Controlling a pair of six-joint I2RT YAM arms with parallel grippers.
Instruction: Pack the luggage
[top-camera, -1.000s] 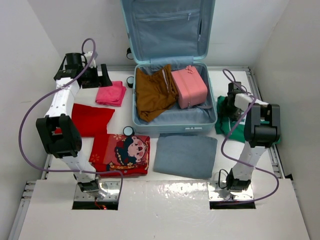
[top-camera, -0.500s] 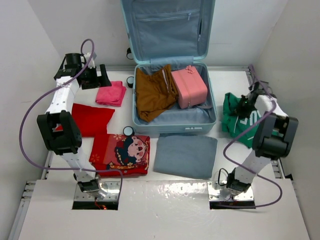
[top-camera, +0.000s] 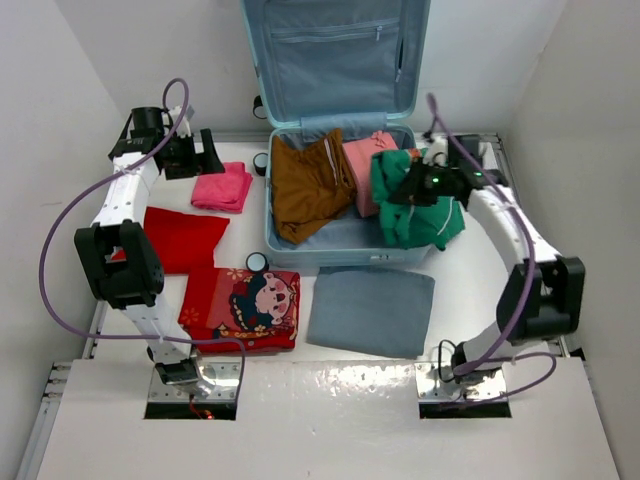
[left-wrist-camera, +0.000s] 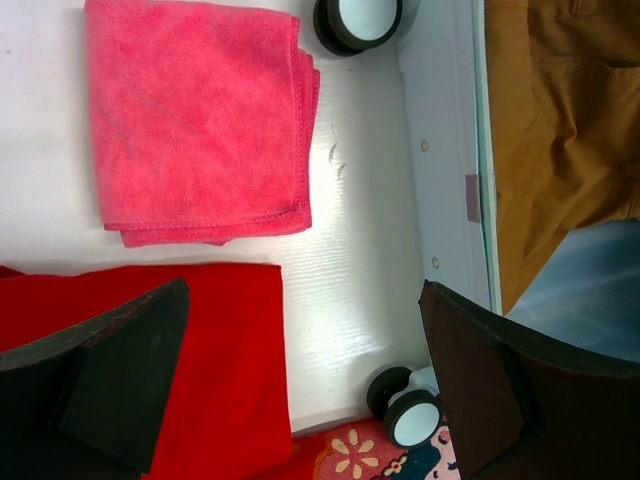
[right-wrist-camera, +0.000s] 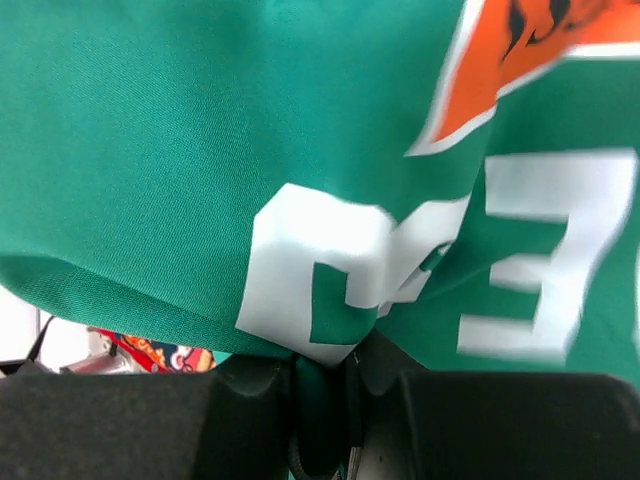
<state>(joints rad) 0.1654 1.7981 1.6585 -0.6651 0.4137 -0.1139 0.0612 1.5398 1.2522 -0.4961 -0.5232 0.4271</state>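
R gripper (top-camera: 412, 188) is clamping green jersey (top-camera: 432, 218) over luggage (top-camera: 340, 243) rim at 3 o'clock, half-hiding pink case (top-camera: 358, 166); L gripper (left-wrist-camera: 305, 375) is hovering, jaws wide apart

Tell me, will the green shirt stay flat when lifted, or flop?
Probably floppy: the green shirt hangs bunched and drooping from the right gripper. Likely light, since one small pinch of cloth carries it. It drapes over the suitcase rim, so it could catch.
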